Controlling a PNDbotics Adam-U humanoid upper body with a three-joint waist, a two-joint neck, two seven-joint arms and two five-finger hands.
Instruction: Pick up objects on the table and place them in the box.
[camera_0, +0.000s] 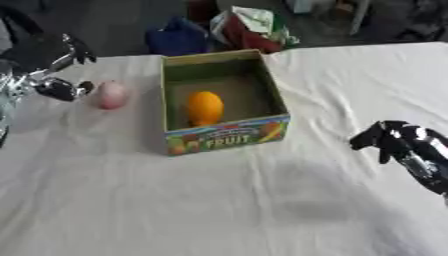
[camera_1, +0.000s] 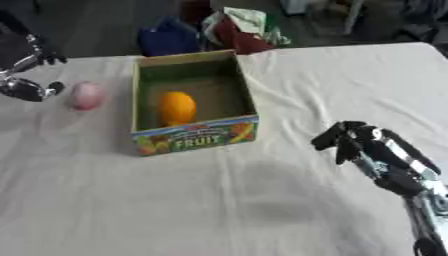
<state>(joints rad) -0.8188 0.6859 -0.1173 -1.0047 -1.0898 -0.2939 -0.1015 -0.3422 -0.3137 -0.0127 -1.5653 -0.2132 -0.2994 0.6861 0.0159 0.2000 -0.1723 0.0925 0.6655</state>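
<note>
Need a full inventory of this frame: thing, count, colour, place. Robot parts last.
box: 1, green walls with a colourful FRUIT front, table centre, open top
orange fruit: 1, orange, inside the box near its front left
pink object: 1, pink, rounded, on the table left of the box
table: 1, white cloth cover
blue bag: 1, blue, on the floor beyond the table's far edge
red and green bundle: 1, beside the blue bag
left hand: 1, black and silver, far left, open, just left of the pink object
right hand: 1, black and silver, right side, fingers curled, holding nothing

Stereo head pair looks down, forward over table (camera_0: 219, 200); both views share box (camera_1: 194, 135).
</note>
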